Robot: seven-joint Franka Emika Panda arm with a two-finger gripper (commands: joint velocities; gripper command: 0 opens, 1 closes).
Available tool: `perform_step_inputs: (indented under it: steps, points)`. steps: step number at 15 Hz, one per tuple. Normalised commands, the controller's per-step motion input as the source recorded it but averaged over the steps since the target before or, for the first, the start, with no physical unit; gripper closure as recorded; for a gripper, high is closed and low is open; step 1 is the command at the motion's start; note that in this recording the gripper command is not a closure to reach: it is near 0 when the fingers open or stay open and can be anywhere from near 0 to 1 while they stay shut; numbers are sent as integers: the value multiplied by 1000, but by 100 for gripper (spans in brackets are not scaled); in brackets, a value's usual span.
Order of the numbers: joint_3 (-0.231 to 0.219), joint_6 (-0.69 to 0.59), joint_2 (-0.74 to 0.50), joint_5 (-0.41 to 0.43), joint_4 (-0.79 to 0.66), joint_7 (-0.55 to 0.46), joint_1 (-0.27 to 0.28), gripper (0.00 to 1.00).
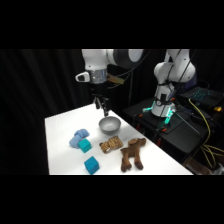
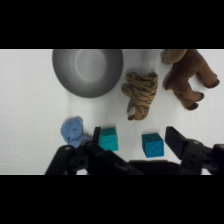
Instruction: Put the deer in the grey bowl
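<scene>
The deer [image 1: 132, 154] is a dark brown plush lying flat near the table's front right edge. In the wrist view the deer [image 2: 189, 75] shows at the upper right, partly cut off by the picture's top. The grey bowl [image 1: 109, 125] stands empty behind it, and the bowl [image 2: 87, 71] fills the upper left of the wrist view. My gripper [image 1: 101, 105] hangs high in the air over the teal cubes, well away from the deer. Its fingers [image 2: 176, 140] are spread wide, so the gripper [image 2: 135, 139] is open and holds nothing.
A tan striped plush [image 1: 111, 144] lies between bowl and deer. A blue plush [image 1: 79, 137] and two teal cubes [image 1: 84, 145] [image 1: 91, 164] sit to the left. A black stand with cables [image 1: 165, 120] borders the table's right edge.
</scene>
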Motion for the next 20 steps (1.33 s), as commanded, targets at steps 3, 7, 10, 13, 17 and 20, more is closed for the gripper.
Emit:
perform_step_inputs:
  steps: [3,7,10,13,17,20]
  points:
    - [25,-22,4,-23,20,31,-11,0]
    - [64,37,-84,-53,-59,254,55,0]
    - [98,146,-183,-35,-227,394,113,0]
    - [119,270,-206,-52,-375,446,144,0]
    - [103,380,-135,-5,-382,328,120,0]
    - [57,566,30,-88,-278,229,86,0]
